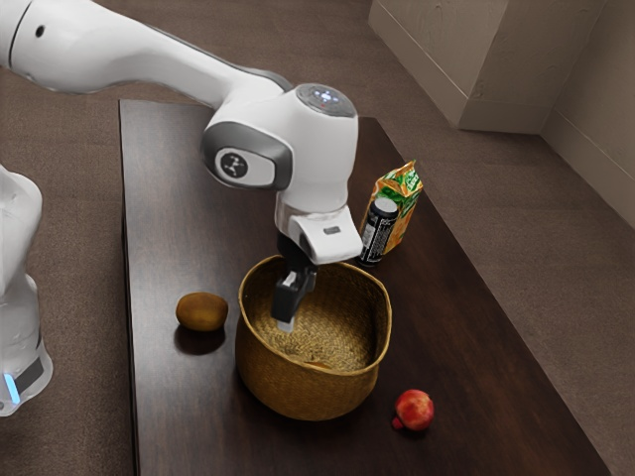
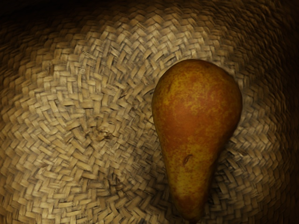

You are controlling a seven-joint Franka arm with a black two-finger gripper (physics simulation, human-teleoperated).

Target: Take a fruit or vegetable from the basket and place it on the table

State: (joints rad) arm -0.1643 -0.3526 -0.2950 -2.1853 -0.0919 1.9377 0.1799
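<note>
My black two-finger gripper (image 1: 288,315) points down inside the mouth of a round, golden-brown woven basket (image 1: 298,388) on a dark brown wooden table (image 1: 169,416); whether it is released or clenched, I cannot tell. A speckled orange-brown pear (image 2: 196,116) lies on its side on the basket's woven floor, below my hand. With the basket as the centre of the exterior view's clock face, my white arm (image 1: 169,50) reaches in from eleven o'clock. A smooth, brown oval fruit or vegetable (image 1: 201,311) rests on the tabletop between nine and ten o'clock, near the basket, and a shiny, round red fruit (image 1: 415,410) sits at four. At one o'clock, a black cylindrical container with a pale top (image 1: 377,235) stands upright beside a green-and-orange packet (image 1: 404,188).
</note>
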